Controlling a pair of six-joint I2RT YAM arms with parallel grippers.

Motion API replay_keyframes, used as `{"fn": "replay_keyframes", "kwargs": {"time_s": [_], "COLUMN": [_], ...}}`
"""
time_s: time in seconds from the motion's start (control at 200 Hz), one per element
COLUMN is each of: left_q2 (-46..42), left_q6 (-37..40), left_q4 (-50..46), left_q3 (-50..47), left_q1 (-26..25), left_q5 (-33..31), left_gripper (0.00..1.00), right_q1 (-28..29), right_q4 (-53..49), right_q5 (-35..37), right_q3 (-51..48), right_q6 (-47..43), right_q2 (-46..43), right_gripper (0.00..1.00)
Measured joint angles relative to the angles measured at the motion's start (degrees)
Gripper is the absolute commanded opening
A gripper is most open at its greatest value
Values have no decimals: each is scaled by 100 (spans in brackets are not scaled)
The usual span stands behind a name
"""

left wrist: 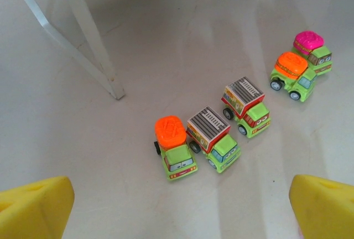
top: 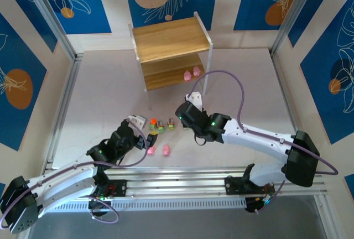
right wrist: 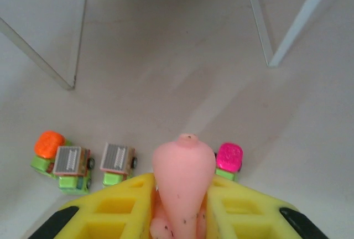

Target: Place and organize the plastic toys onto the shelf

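Observation:
Five green toy trucks stand in a loose row on the table: an orange-topped one [left wrist: 174, 147], two box-topped ones [left wrist: 213, 138] [left wrist: 247, 106], another orange one [left wrist: 293, 75] and a pink-topped one [left wrist: 312, 51]. My left gripper [left wrist: 180, 211] hangs open just short of them, with nothing between its yellow fingertips [left wrist: 33, 208]. My right gripper [right wrist: 181, 195] is shut on a pink pig [right wrist: 183, 167], raised near the pink-topped truck [right wrist: 228, 159]. Two pink pigs [top: 192, 73] sit on the lower board of the shelf [top: 171, 40]. Two more pigs [top: 157, 151] lie on the table near the front.
The shelf's thin white legs [left wrist: 88, 40] [right wrist: 293, 23] stand close behind the trucks. Metal rails [top: 61, 100] edge the table on the left, and the arm bases sit on a rail [top: 182, 186] at the front.

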Motion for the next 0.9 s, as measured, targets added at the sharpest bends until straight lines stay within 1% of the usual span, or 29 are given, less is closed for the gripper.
{"fn": "replay_keyframes", "kwargs": {"time_s": [0.12, 0.33, 0.61, 0.9], "left_q2": [-22, 33, 15, 15], "left_q6": [-31, -44, -46, -87], "left_q4": [0, 39, 52, 76], "left_q3": [0, -2, -7, -22], "left_q1": [103, 116, 122, 131], "left_q5": [267, 586, 673, 693], "left_gripper": [100, 100, 100, 100], "right_q1": [-197, -498, -894, -1167], "right_q4": [118, 223, 249, 332], "right_q5": [-162, -402, -693, -863], "right_q3": [332, 789, 1532, 2033], "right_q6": [-297, -669, -992, -1222], "right_q2": [251, 658, 1215, 1648], "right_gripper": [24, 25, 25, 25]}}
